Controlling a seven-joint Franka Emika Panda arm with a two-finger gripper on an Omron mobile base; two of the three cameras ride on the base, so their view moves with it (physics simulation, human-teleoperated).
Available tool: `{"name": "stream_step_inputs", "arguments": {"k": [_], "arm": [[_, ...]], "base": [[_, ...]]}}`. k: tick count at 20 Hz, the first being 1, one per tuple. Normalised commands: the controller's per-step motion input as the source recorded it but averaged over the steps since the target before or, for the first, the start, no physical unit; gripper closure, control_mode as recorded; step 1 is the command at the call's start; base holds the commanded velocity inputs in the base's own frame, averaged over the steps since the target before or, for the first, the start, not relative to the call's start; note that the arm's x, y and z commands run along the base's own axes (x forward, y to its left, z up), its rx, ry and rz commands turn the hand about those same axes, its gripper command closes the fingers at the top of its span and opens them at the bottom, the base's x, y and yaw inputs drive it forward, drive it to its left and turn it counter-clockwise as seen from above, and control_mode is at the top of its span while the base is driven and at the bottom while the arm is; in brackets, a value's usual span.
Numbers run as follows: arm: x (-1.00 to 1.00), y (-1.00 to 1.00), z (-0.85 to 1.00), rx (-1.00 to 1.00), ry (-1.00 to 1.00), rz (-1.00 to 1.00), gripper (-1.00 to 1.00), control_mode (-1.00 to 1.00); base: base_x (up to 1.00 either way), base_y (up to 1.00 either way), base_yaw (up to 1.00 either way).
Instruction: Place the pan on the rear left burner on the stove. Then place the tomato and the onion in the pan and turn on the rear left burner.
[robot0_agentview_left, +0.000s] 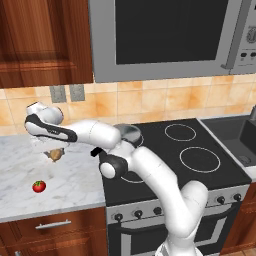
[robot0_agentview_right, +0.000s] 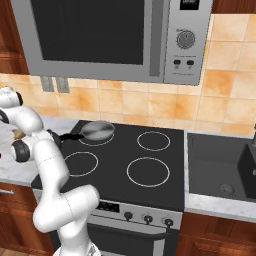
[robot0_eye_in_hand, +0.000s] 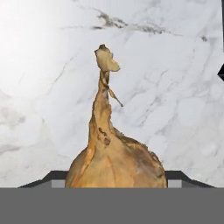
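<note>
Onion (robot0_eye_in_hand: 114, 157) between finger tips on marble counter (robot0_agentview_left: 75, 175); tomato (robot0_agentview_left: 39, 186) near

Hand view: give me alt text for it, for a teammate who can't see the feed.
A tan-brown onion sits close at the bottom centre, between the two dark fingertips of the open end effector, with its thin dry stalk pointing up the frame. Behind it lies white marble counter with grey veins.
</note>
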Motion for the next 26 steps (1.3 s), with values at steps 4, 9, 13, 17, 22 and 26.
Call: {"name": "stream_step_inputs", "arguments": {"k": [4, 9, 13, 17, 22, 26], "arm": [[-0.03, -0.58, 0.02, -0.07, 0.0, 0.02, 1.0, -1.0], [-0.01, -0.61, 0.01, -0.06, 0.0, 0.09, 1.0, -1.0], [-0.28, -0.48, 0.0, -0.05, -0.01, 0.12, 1.0, -1.0], [-0.51, -0.43, 0.0, -0.02, -0.05, 0.13, 1.0, -1.0], [-0.68, -0.41, 0.0, 0.0, -0.08, 0.16, 1.0, -1.0], [-0.64, -0.51, 0.04, 0.0, -0.1, 0.17, 1.0, -1.0]], "base": [[0.0, 0.0, 0.0], [0.0, 0.0, 0.0], [0.0, 0.0, 0.0], [0.0, 0.0, 0.0], [0.0, 0.0, 0.0], [0.0, 0.0, 0.0]]}}
